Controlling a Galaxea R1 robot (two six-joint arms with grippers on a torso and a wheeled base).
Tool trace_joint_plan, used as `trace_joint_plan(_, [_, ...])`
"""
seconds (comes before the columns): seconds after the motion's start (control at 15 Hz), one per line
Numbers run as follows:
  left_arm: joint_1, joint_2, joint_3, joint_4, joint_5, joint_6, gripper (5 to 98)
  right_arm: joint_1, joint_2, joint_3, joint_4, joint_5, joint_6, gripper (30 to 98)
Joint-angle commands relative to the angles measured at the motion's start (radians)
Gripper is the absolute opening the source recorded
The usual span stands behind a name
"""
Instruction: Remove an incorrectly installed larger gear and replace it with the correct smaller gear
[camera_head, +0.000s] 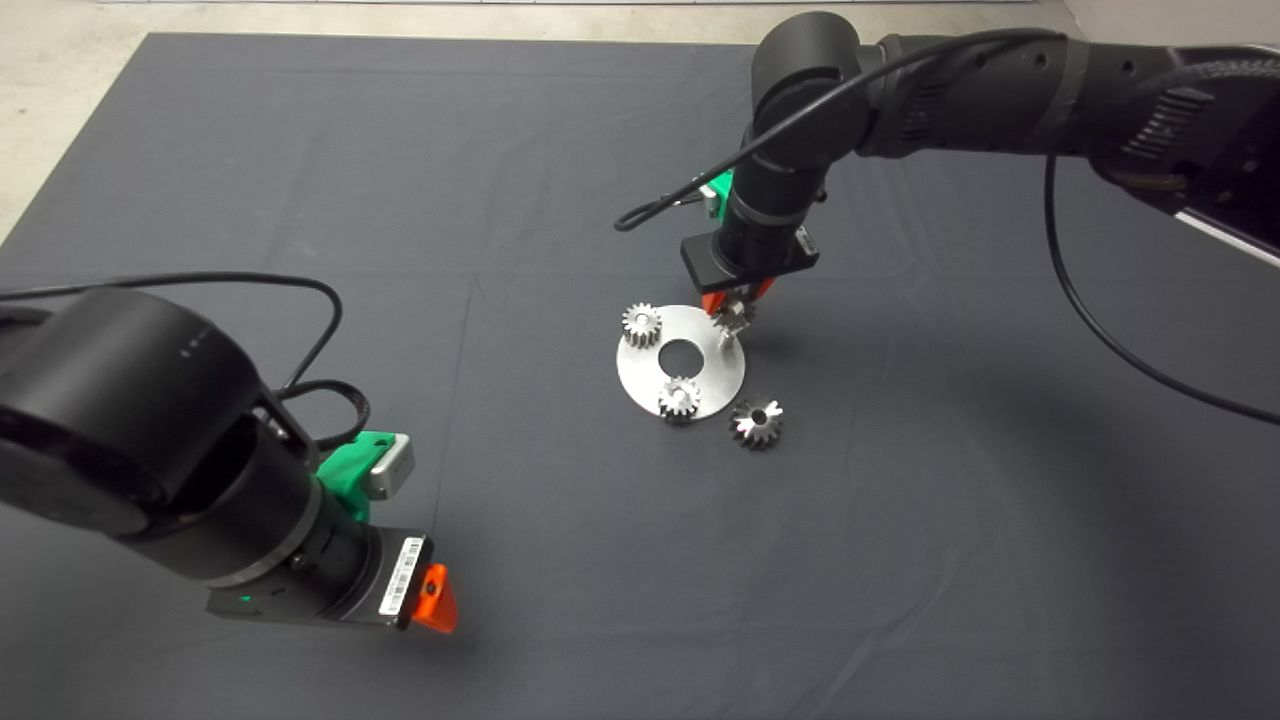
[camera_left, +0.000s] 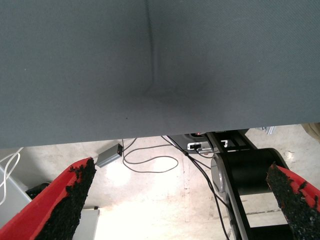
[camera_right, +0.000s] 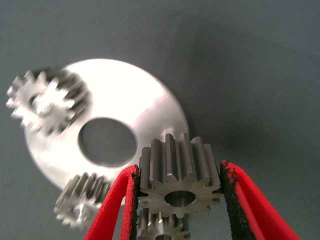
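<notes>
My right gripper (camera_head: 735, 303) hangs over the far right edge of the round silver plate (camera_head: 700, 345), shut on the smaller gear (camera_head: 733, 318). In the right wrist view the smaller gear (camera_right: 177, 175), dark grey with a centre hole, sits clamped between the two black pads (camera_right: 134, 200) just above the plate (camera_right: 125, 85). The larger gear (camera_head: 757, 422), shiny with flaring teeth, lies flat on the mat just off the plate's near right rim. My left gripper (camera_head: 435, 597) waits open at the lower left, far from the gears.
Two small pale gears stand on the plate, one (camera_head: 641, 325) at its far left and one (camera_head: 679, 398) at its near edge. The plate has a round centre hole (camera_head: 681, 354). A black cable (camera_head: 300, 340) loops above the mat by the left arm.
</notes>
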Motion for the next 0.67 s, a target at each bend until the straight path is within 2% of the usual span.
trace_joint_plan(0.0, [-0.003,0.015,-0.004,0.006,0.006,0.003,88.3,0.035,-0.002,-0.072,0.137,-0.133,-0.012,35.6])
trace_joint_plan(0.33, [0.011,0.015,-0.004,0.006,0.006,0.001,88.3,0.041,-0.014,-0.075,0.247,-0.133,-0.011,35.6])
trace_joint_plan(0.6, [0.017,0.015,-0.001,0.006,0.006,0.0,88.3,0.042,-0.012,-0.073,0.248,-0.133,-0.011,35.6])
